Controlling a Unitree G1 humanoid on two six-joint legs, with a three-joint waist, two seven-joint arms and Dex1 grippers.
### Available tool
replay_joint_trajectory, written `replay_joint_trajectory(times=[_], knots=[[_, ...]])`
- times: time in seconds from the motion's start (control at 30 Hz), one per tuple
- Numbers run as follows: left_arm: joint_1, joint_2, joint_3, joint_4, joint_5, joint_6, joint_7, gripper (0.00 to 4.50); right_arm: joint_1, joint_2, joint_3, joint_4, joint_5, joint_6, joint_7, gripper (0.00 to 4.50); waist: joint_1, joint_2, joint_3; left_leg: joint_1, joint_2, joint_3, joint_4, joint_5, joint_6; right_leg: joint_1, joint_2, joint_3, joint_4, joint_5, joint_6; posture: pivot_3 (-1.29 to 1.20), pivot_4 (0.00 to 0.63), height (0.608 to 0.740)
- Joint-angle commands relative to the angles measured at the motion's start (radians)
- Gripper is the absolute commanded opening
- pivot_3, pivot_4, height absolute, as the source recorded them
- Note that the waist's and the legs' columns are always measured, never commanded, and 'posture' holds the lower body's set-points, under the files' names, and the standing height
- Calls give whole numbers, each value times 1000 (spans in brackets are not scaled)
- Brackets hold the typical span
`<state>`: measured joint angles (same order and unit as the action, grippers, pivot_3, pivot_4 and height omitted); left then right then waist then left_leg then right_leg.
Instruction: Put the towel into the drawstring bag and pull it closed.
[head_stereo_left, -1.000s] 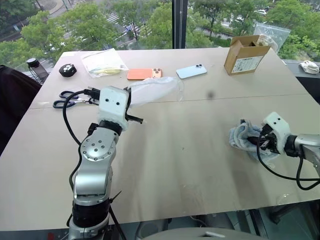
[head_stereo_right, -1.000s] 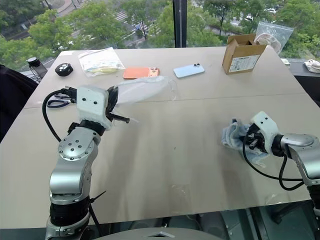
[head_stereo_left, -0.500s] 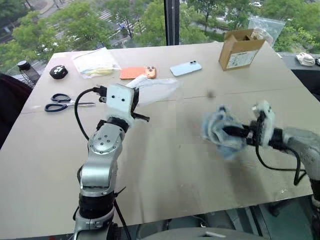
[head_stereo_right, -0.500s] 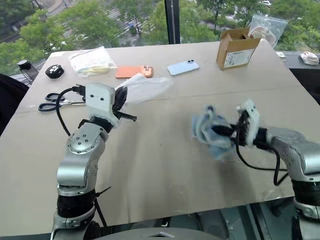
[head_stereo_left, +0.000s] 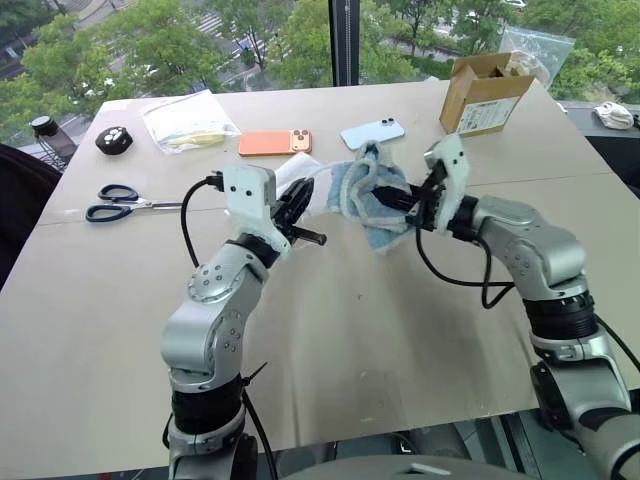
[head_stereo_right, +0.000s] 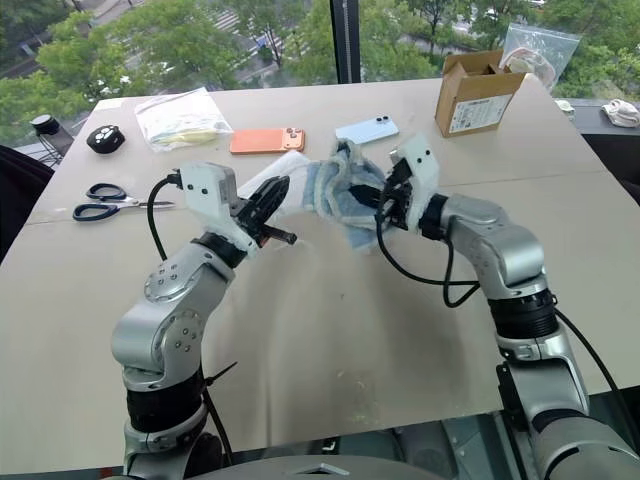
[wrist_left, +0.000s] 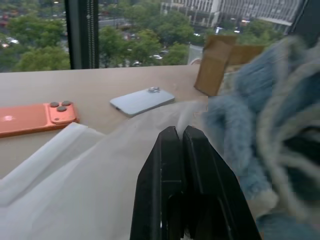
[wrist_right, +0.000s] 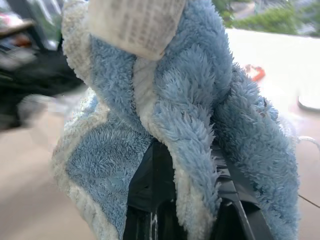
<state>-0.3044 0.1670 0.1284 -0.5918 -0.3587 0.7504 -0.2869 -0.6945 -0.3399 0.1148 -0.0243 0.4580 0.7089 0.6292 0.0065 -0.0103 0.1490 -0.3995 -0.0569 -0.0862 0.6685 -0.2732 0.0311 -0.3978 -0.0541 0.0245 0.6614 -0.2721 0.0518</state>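
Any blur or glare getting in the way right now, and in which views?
Both eye views: even daylight, no glare, towel sharp. Left wrist view: towel blurred close up, drawstring bag hazy. Right wrist view: towel crisp, background smeared.

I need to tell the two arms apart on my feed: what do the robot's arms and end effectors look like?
Both arms are silver-grey metal with rounded joint housings and dark bands. Each wrist carries a white boxy camera block with small dark dots, and a black cable loops from it to the arm. The left end effector and right end effector each have two slim black fingers.
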Motion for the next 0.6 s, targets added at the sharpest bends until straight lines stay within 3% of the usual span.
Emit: replay_joint_trajectory(times=[0.03, 0.27, 0.6], knots=[[18, 22, -10, -74, -57, -20, -35, 0, -22, -8, 22, 19, -48, -26, 13, 73, -1, 0, 0, 0, 0, 0, 0, 0, 0, 0, 0, 0, 0, 0, 0, 0, 150, 740], [16, 33, -24, -64, -77, -15, -15, 0, 26, -129, 169, -101, -93, 36, 155, 73, -3, 0, 0, 0, 0, 0, 0, 0, 0, 0, 0, 0, 0, 0, 0, 0, 150, 740], [36, 55, -72, -83, -110, -9, -28, 0, -16, -121, 192, -125, -150, 52, 138, 73, -19, 0, 0, 0, 0, 0, 0, 0, 0, 0, 0, 1, 1, 0, 0, 0, 150, 740]])
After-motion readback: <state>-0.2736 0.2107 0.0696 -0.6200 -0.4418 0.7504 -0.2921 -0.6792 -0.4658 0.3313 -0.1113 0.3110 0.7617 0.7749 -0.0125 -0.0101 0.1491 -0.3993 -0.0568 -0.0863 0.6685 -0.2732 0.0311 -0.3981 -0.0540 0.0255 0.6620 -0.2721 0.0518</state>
